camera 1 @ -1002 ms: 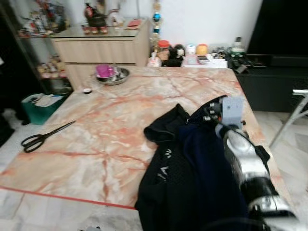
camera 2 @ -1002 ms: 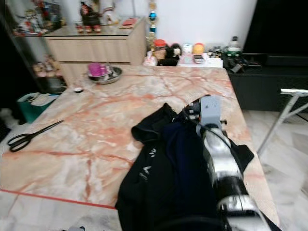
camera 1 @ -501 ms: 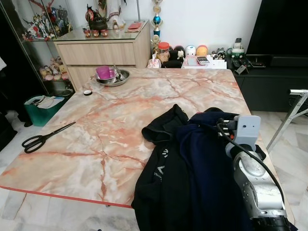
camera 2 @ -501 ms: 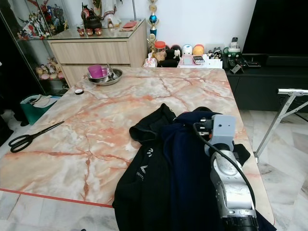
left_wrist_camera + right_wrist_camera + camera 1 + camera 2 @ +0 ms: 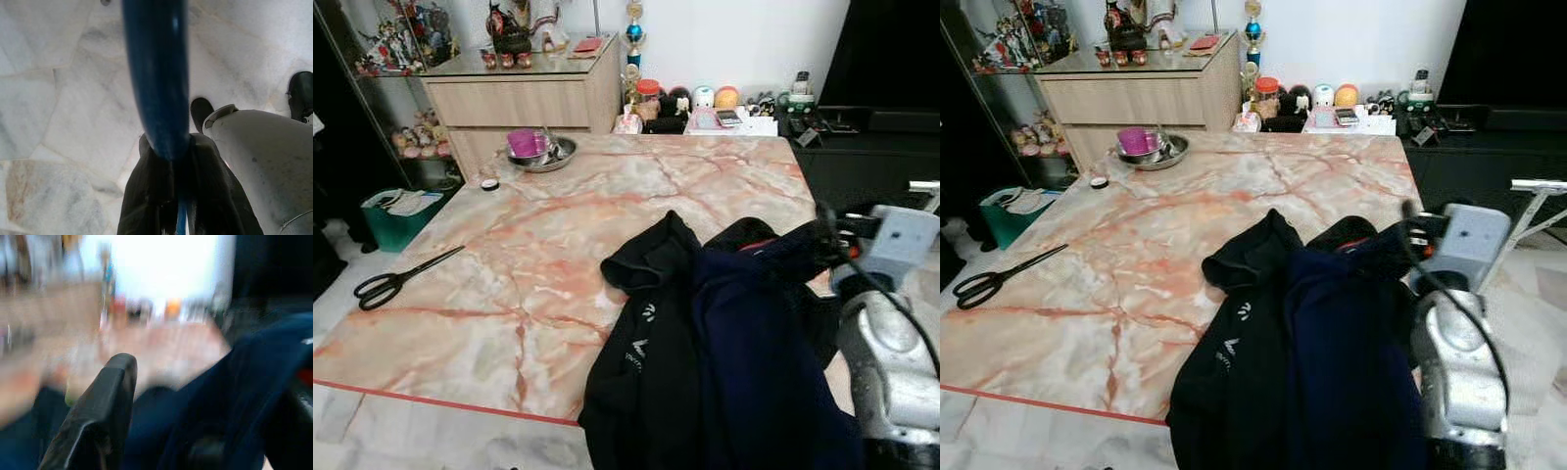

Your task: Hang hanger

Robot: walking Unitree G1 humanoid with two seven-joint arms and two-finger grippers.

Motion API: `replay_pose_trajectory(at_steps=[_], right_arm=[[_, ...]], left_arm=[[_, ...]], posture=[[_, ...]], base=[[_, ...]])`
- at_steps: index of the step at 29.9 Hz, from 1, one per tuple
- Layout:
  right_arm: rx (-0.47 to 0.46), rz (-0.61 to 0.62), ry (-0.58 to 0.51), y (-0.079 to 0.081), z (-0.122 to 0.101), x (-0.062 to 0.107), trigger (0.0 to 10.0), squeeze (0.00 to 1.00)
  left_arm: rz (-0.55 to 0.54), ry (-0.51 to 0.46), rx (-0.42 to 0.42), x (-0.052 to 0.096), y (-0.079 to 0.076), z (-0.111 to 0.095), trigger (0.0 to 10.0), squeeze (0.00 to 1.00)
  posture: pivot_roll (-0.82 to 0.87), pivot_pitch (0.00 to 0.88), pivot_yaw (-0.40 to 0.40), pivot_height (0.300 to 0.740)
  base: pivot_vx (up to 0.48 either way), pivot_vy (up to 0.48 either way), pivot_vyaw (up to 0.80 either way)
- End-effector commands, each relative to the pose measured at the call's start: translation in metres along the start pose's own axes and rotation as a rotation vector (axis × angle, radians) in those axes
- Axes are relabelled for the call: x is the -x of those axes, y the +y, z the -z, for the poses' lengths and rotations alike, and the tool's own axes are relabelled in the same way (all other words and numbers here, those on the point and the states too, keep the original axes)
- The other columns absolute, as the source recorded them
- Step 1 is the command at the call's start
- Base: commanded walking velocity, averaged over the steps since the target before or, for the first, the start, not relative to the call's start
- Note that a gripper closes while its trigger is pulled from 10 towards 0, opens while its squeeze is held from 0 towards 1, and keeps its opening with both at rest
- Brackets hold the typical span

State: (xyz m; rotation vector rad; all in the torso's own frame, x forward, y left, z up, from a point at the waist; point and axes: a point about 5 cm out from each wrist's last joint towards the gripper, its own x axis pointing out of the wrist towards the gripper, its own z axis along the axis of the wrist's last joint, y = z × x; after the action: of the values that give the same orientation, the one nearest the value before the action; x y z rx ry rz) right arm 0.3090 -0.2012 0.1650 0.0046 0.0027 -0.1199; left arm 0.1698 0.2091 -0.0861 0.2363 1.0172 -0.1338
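Pinching a blue hanger (image 5: 156, 73), left gripper (image 5: 178, 196) closed, right gripper (image 5: 195, 431) apparently open over jacket (image 5: 754, 362), lower right, table (image 5: 538, 255).

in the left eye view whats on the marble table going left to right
scissors → purple cup in the metal bowl → black jacket → navy garment → the right arm's wrist at the table's right edge

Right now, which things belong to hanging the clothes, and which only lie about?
Job: blue hanger, clamped in the left gripper; navy garment, with the right gripper at it; black jacket.
Lying about: scissors, metal bowl, purple cup.
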Motion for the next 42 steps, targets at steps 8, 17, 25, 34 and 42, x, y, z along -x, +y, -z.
replay_pose_trajectory(at_steps=[8,17,25,34,42], right_arm=[[0.005,-0.010,0.100,0.008,0.023,0.015,10.0,1.00],[0.023,0.055,0.042,0.006,0.006,0.010,10.0,1.00],[-0.031,-0.004,0.210,0.016,0.040,0.031,10.0,1.00],[-0.025,-0.056,0.086,0.025,0.022,0.046,10.0,1.00],[-0.020,-0.027,0.189,0.011,0.043,0.082,10.0,0.89]], left_arm=[[-0.002,0.015,0.000,0.001,0.004,0.004,10.0,0.00],[-0.002,0.013,0.002,0.001,0.003,0.003,10.0,0.00],[-0.002,0.015,0.003,0.001,0.003,0.004,10.0,0.00],[-0.004,0.012,0.001,0.001,0.003,0.003,10.0,0.00],[0.002,0.013,-0.006,0.001,0.001,0.003,10.0,0.00]], posture=[[0.03,0.058,0.054,0.740],[0.03,0.056,0.047,0.740],[0.03,0.059,0.046,0.740],[0.03,0.058,0.043,0.740],[0.01,0.061,0.043,0.740]], base=[[0.000,0.000,0.00],[0.000,0.000,0.00],[0.000,0.000,0.00],[0.000,0.000,0.00],[0.000,0.000,0.00]])
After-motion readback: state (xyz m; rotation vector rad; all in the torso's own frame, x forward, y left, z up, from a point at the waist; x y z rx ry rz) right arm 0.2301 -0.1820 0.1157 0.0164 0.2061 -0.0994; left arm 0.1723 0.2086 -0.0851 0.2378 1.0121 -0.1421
